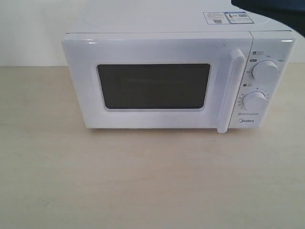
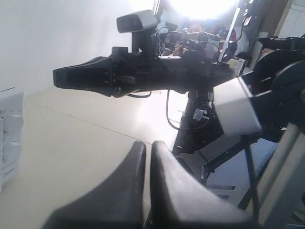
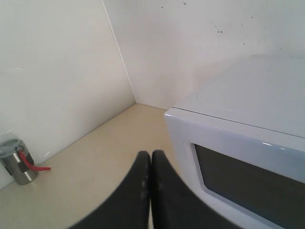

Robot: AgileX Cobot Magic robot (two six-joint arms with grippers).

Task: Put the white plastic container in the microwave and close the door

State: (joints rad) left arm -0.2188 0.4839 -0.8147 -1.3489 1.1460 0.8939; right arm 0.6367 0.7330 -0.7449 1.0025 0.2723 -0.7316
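Observation:
The white Midea microwave (image 1: 176, 78) stands at the back of the beige table, its door (image 1: 155, 86) shut flat, with the dark mesh window and the vertical bar handle (image 1: 229, 90) facing me. The white plastic container is not in view in any frame. Only the black tip of a gripper shows in the exterior view. My left gripper (image 2: 148, 145) is shut with nothing between its black fingers, above the tabletop, with the microwave's dial panel (image 2: 9, 138) at the frame edge. My right gripper (image 3: 151, 155) is shut and empty, beside the microwave's front corner (image 3: 174, 119).
Two round dials (image 1: 264, 71) sit on the microwave's right panel, stickers (image 1: 226, 17) on its top. A small metal cylinder with a red cord (image 3: 19, 162) stands by the white wall. The other arm (image 2: 143, 76) and lab equipment fill the left wrist view.

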